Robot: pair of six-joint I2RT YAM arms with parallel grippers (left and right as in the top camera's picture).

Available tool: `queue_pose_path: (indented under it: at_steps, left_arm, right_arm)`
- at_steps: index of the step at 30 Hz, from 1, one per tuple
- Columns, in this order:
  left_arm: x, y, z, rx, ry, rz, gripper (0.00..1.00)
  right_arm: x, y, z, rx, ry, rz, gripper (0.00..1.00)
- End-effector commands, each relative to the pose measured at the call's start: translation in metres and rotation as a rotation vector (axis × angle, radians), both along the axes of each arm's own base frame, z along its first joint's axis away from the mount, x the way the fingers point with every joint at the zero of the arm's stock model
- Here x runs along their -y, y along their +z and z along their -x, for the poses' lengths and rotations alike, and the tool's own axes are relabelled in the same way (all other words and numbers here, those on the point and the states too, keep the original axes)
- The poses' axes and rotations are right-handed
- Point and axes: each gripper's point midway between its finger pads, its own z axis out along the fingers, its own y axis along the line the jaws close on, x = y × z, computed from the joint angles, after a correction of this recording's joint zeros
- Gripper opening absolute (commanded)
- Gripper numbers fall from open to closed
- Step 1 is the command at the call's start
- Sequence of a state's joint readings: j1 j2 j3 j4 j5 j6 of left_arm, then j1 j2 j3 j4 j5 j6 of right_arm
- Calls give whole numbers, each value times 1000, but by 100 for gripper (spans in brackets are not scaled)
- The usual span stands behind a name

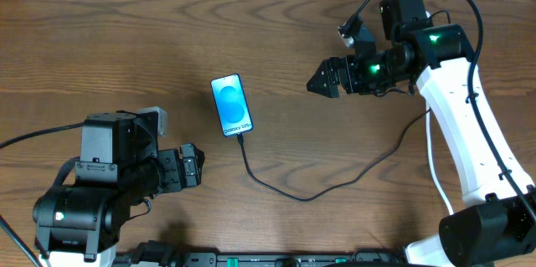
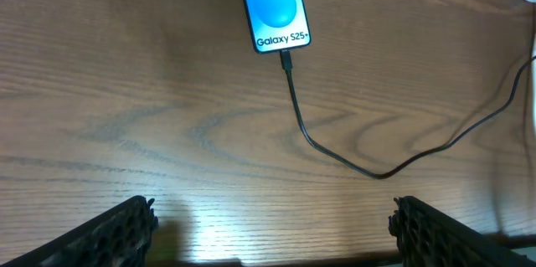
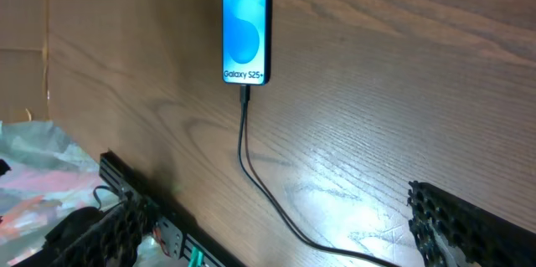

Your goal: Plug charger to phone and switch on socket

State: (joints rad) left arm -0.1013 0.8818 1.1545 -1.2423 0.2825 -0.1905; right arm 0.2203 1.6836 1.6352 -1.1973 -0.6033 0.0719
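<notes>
The phone [image 1: 232, 105] lies flat at the table's middle, its blue screen lit and reading "Galaxy S25+" [image 2: 275, 3] [image 3: 245, 24]. The charger [image 1: 293, 197] is a thin black cable. Its connector tip sits in the phone's bottom edge [image 2: 286, 56] [image 3: 245, 93], and the cable curves right until it passes under the right arm. My left gripper [image 1: 197, 169] [image 2: 272, 217] stands open, below and left of the phone, with nothing between its fingers. My right gripper [image 1: 314, 83] [image 3: 276, 217] is open to the phone's right, also holding nothing. The socket is out of view.
The right arm's white link [image 1: 461, 125] slants across the right side over the cable's far end. A black rail [image 1: 251, 260] [image 3: 159, 217] runs along the table's front edge. Crumpled plastic [image 3: 33, 166] lies beyond that edge.
</notes>
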Motion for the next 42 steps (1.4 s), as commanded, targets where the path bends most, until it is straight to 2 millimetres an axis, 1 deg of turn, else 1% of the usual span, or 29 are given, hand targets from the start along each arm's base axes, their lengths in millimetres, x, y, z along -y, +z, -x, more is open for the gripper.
queue_pose_path:
  at_steps: [1, 17, 22, 27, 32, 36, 42]
  left_arm:
    - [0, 1, 1, -2, 9, 3, 93]
    - [0, 1, 1, 1, 9, 3, 93]
    - [-1, 9, 7, 49, 8, 7, 93]
    - [-2, 26, 22, 158, 8, 20, 93]
    - [-5, 49, 47, 320, 7, 38, 93]
    - [-7, 60, 64, 418, 7, 49, 93]
    - [-9, 73, 89, 553, 7, 64, 93]
  right_arm:
    - [1, 5, 0, 18, -7, 12, 99]
    - [1, 4, 0, 17, -8, 14, 99]
    - [0, 4, 0, 19, -6, 14, 99]
    - [0, 5, 0, 21, -6, 14, 99]
    - [4, 2, -4, 37, -18, 43, 99]
    - [4, 4, -11, 70, -21, 41, 99]
    - [3, 5, -12, 77, -22, 40, 99]
